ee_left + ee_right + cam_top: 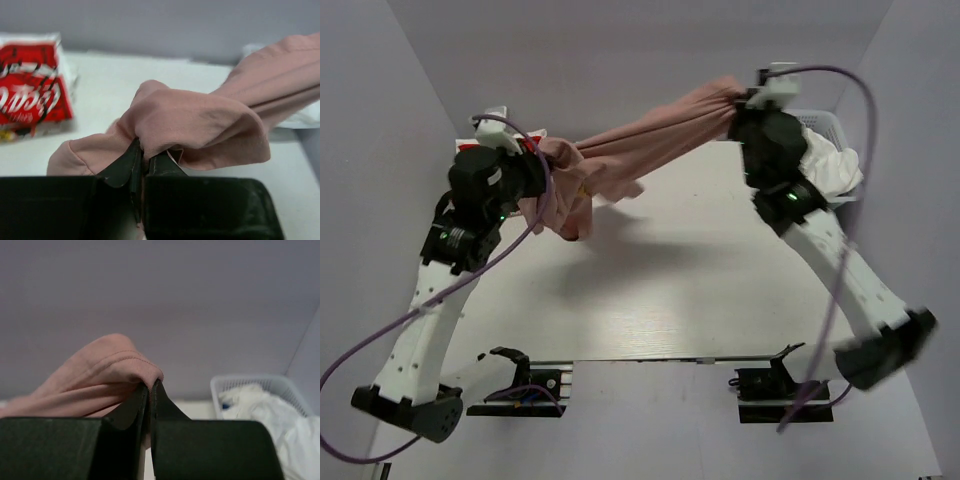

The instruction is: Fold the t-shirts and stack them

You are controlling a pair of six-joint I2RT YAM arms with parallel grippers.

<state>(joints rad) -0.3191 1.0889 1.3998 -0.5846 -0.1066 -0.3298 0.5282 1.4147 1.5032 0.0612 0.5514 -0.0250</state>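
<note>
The dusty pink t-shirt hangs stretched in the air between both grippers, above the back of the table. My left gripper is shut on its left end, with pink cloth bunched over the closed jaws. My right gripper is shut on its right end, the hem pinched between the fingers. A folded white t-shirt with a red print and white script lies on the table at the back left. A white t-shirt lies in the basket; it also shows in the right wrist view.
The white mesh basket stands at the back right corner against the wall, its rim in the right wrist view. Grey walls close in the table on three sides. Two black stands sit at the near edge.
</note>
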